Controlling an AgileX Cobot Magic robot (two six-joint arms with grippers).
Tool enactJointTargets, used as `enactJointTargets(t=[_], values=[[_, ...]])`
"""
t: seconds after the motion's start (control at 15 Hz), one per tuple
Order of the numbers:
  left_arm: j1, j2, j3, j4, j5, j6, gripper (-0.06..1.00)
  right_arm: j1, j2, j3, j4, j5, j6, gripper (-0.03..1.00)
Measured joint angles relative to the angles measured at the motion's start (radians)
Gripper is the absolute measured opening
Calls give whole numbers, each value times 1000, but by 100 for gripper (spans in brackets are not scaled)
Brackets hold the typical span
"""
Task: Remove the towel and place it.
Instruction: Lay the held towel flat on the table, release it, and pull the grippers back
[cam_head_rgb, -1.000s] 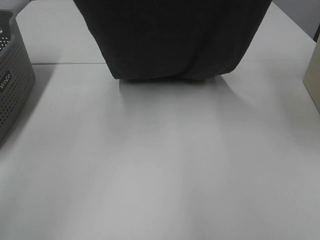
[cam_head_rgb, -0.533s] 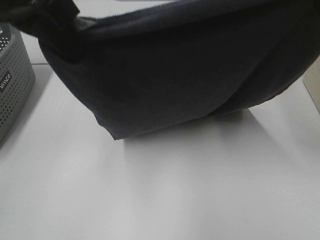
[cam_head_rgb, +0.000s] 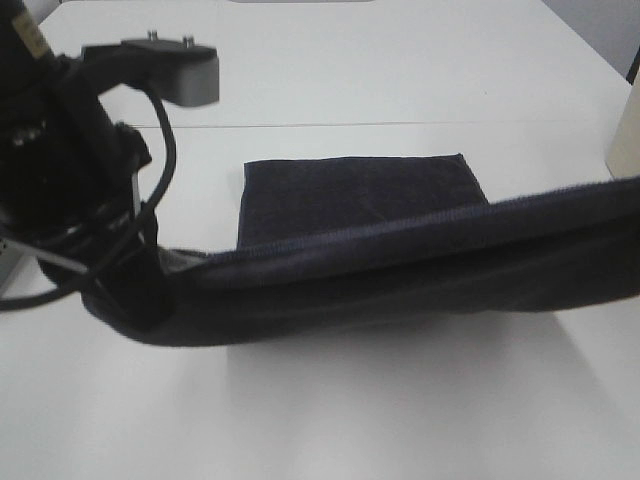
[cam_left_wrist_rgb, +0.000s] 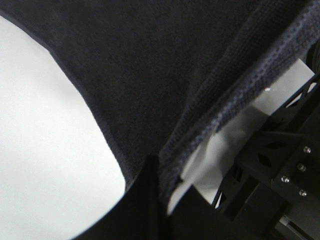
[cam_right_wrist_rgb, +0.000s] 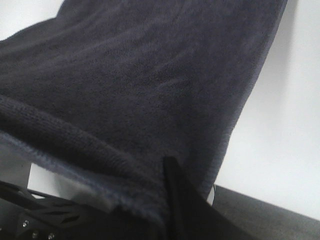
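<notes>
- The large rectangular dark navy terry-cloth towel lay partly flat on the white counter. Its flat part sat around the middle, towards the far edge.
- The towel's near part was raised off the counter as a long, slightly sagging band with a stitched hem along its top. A soft shadow fell on the counter beneath it.
- This band ran from the counter's left side across to the right side, where it passed out of the high view.
- The black left arm stood over the left side of the counter, with cables looping round it, and met the towel's left end.
- In the left wrist view the left fingers were clamped on the towel's hemmed edge, with cloth bunched between them.
- In the right wrist view the right fingers were pinched on a thick fold of the towel, and the rest of the cloth spread away over the counter.
</notes>
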Motion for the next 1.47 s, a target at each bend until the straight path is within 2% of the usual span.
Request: enactJointTargets(t=[0.27,0.47,0.6,0.93,1.27,1.47], values=[[-75,48,112,-50,5,13,0,-1,0,208,18,-1,1,1],[-140,152,121,-80,8,52,0,-1,0,331,1,-2,6,1],[-152,221,121,-101,8,75,0,-1,18,389,-12,-2,27,1],[-155,352,108,-111,7,94,0,-1,203,402,-12,-6,13,1],[-155,472,17,-110,14,106,0,-1,443,402,-17,-16,-9,1],[-155,529,-29,-126,16,129,0,-1,528,403,-12,-55,-20,1]])
